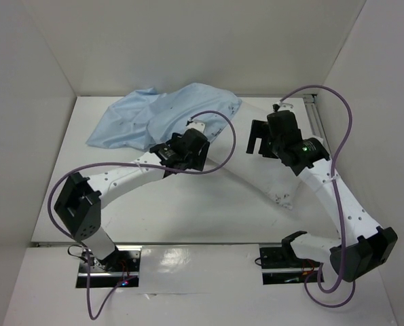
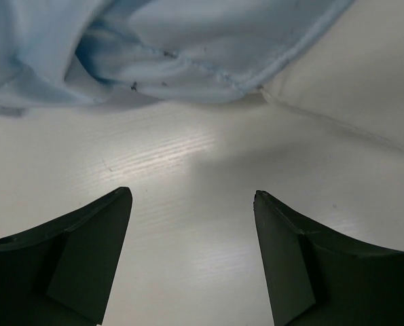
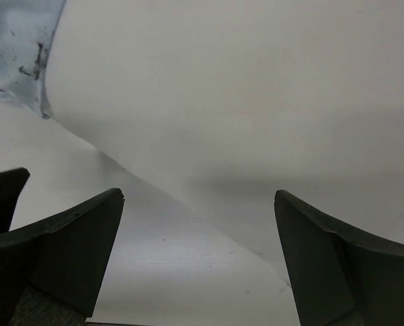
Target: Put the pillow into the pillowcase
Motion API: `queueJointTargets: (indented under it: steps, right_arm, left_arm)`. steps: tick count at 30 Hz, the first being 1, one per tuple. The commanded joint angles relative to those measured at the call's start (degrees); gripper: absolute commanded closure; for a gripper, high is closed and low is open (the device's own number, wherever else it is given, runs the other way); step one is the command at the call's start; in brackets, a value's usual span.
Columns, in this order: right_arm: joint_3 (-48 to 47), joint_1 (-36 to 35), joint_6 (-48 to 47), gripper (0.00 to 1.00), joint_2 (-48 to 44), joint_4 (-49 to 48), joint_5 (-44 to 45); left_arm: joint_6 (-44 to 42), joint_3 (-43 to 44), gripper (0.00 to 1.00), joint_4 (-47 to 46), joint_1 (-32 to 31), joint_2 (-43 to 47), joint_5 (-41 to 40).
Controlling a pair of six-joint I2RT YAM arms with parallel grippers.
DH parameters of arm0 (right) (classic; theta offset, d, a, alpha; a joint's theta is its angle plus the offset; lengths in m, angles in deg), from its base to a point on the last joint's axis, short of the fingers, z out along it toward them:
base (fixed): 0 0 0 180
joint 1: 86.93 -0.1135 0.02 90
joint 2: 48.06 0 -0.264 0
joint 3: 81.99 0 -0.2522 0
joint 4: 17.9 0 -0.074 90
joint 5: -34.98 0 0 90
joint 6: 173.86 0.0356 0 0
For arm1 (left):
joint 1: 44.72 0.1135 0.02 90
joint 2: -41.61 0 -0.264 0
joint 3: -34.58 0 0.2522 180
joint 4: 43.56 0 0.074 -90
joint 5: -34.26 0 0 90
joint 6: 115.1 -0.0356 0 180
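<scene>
Diagonally across the table (image 1: pixel 188 210) lay the pillow (image 1: pixel 252 173), its far end seemingly tucked into the crumpled pillowcase (image 1: pixel 154 115); the left gripper (image 2: pixel 193 193) and right gripper (image 3: pixel 198 193) both gaped wide, grasping nothing.

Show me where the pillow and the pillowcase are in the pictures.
pillow (image 3: pixel 256 102), right wrist view, on its plain white surface.
pillowcase (image 1: pixel 154 115), top external view, on the wrinkled middle of the blue cloth.

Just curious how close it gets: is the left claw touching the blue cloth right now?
Apart. In the left wrist view, a strip of bare table lies between the pillowcase and the open left gripper.
</scene>
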Motion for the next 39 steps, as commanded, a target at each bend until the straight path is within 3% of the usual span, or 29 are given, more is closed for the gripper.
queueJointTargets:
  steps: [1, 5, 11, 16, 20, 23, 24, 25, 26, 28, 29, 33, 34, 35, 37, 39]
  right_arm:
    - [0.62, 1.08, 0.0, 0.0, -2.34, 3.35, -0.11]
    - [0.62, 2.3, 1.23, 0.0, -2.34, 4.05, -0.11]
    - [2.46, 5.03, 2.55, 0.0, -2.86, 5.81, -2.83]
    - [5.28, 7.48, 3.17, 0.0, -2.86, 6.34, -4.5]
    - [8.78, 10.56, 3.69, 0.0, -2.34, 4.33, -5.82]
    - [11.16, 12.24, 3.69, 0.0, -0.67, 0.72, -9.42]
    - [11.69, 12.76, 3.69, 0.0, -0.06, -0.24, -10.03]
    - [12.22, 12.77, 4.22, 0.0, 0.47, -1.3, -10.74]
    - [13.35, 12.77, 4.22, 0.0, 1.52, -3.57, -11.27]
    - [14.76, 12.77, 4.22, 0.02, 2.58, -6.56, -14.15]
    - [15.55, 12.77, 4.22, 0.06, 3.72, -10.41, -15.56]
    - [14.09, 12.77, 4.92, 0.56, 7.76, -19.82, -21.28]
    - [11.89, 12.77, 4.92, 0.95, 9.16, -20.63, -23.29]
    - [9.08, 12.77, 4.4, 1.0, 12.31, -20.64, -23.83]
    - [-1.36, 12.77, 4.4, 1.0, 14.88, -20.64, -24.98]
    - [-13.36, 12.77, 4.4, 1.0, 17.43, -21.26, -24.98]
  left_arm:
    - [-4.68, 3.65, 0.14, -5.92, 0.23, -3.87, -4.66]
    - [-6.61, 7.07, 0.14, -7.41, 0.23, -9.59, -8.69]
    - [-9.43, 10.59, 0.19, -9.61, 1.46, -13.99, -7.2]
    - [-9.43, 13.23, 0.3, -8.64, 4.35, -15.92, -5.98]
    - [-8.03, 16.49, 0.49, -6.62, 7.52, -18.12, -1.16]
    - [-8.55, 17.01, 0.69, -6.62, 7.53, -18.12, 2.81]
    - [-8.55, 17.01, 0.87, -6.62, 7.53, -17.6, 3.42]
    - [-8.03, 17.01, 0.95, -6.01, 7.53, -17.07, 4.39]
    - [-8.03, 17.01, 1.0, -5.48, 7.53, -17.07, 4.92]
    - [-6.71, 17.01, 1.0, -3.9, 7.53, -15.67, 8.5]
    - [-6.71, 17.01, 1.0, -3.37, 7.53, -14.18, 10.18]
    - [-5.3, 17.44, 1.0, -2.84, 7.53, -9.79, 19.59]
    - [-5.3, 18.76, 1.0, -2.23, 7.53, -9.77, 21.17]
    - [-5.91, 23.04, 1.0, -1.09, 7.53, -9.77, 23.97]
    - [-6.62, 29.72, 1.0, 1.28, 8.14, -10.73, 26.8]
    - [-7.15, 42.72, 1.0, 5.23, 9.19, -12.84, 31.54]
